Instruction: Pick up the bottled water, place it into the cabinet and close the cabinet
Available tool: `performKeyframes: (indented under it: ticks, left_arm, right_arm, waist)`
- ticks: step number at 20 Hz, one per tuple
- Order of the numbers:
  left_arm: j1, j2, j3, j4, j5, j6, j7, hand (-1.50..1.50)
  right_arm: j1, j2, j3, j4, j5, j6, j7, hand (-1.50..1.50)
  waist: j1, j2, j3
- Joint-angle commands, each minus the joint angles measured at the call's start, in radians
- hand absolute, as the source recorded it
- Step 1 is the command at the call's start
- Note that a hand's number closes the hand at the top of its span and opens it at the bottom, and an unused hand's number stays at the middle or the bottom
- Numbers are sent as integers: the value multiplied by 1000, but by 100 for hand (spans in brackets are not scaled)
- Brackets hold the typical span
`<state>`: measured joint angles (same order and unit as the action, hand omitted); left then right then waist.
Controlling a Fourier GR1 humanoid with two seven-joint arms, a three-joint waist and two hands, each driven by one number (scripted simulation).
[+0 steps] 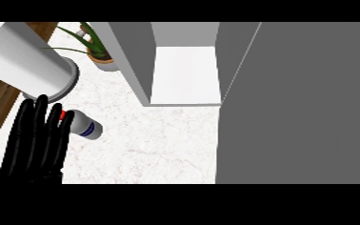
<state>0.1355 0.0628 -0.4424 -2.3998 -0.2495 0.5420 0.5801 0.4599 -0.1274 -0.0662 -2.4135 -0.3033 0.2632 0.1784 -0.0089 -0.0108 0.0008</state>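
1. Left black hand [35,138] shows at the lower left, fingers straight and pressed together, holding nothing
2. White plastic water bottle [84,124] with red cap stands on the marbled white table [155,148], just beside the fingers
3. Grey open cabinet [184,71] stands beyond

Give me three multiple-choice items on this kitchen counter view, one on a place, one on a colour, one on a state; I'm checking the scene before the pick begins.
1. Where does the bottled water stand?
A. inside the cabinet
B. on the counter beside the left hand
C. in the plant pot

2. What colour is the bottle's cap?
A. red
B. green
C. yellow

3. How is the cabinet?
A. shut
B. open, bottle on its shelf
C. open, shelf bare

Key: 1 B, it stands on the counter just right of the left hand. 2 A, red shows at its end by the fingers. 3 C, the door stands open and the white shelf holds nothing.
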Motion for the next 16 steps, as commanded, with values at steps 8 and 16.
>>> performKeyframes:
  ticks: [8,16]
  left_arm:
    - [122,87,187,-42,84,-14,-79,-150]
    - [200,91,314,119,256,-84,-267,-150]
  right_arm:
    - [105,12,-48,-189,-196,20,44,-150]
    - [127,-10,-102,-172,-242,61,28,-150]
  waist:
    - [0,5,-2]
    - [-4,6,-4]
